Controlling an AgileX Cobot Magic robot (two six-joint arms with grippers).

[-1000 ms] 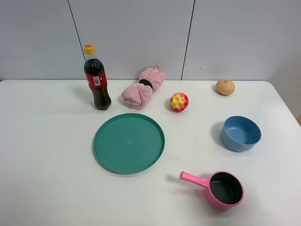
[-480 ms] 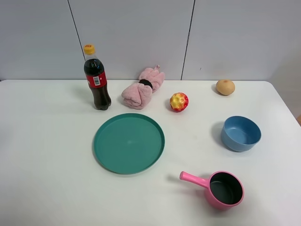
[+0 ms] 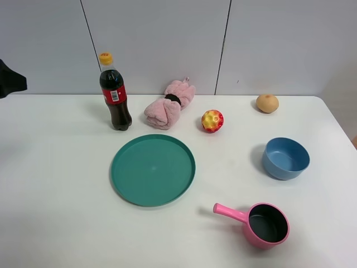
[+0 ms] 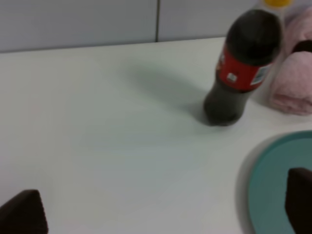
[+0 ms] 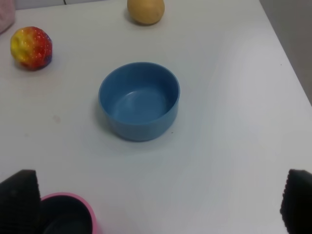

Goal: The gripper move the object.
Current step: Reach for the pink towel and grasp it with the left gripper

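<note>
A cola bottle point(image 3: 114, 95) with a yellow cap stands at the back left; it also shows in the left wrist view point(image 4: 241, 68). A teal plate point(image 3: 153, 169) lies mid-table. My left gripper point(image 4: 161, 207) is open and empty above the table, short of the bottle; a dark part of its arm point(image 3: 11, 80) shows at the left edge. My right gripper point(image 5: 158, 197) is open and empty, above the table near the blue bowl point(image 5: 139, 100) and the pink saucepan point(image 5: 68, 214). It is out of the high view.
A pink rolled towel point(image 3: 169, 104), a red-yellow ball point(image 3: 212, 120) and a tan round fruit point(image 3: 267, 103) sit along the back. The blue bowl point(image 3: 285, 158) and pink saucepan point(image 3: 265, 223) are at the right. The table's right edge point(image 3: 340, 134) is near the bowl.
A dark part of the left arm has come into the high view at the left edge. Nothing on the table has moved.
</note>
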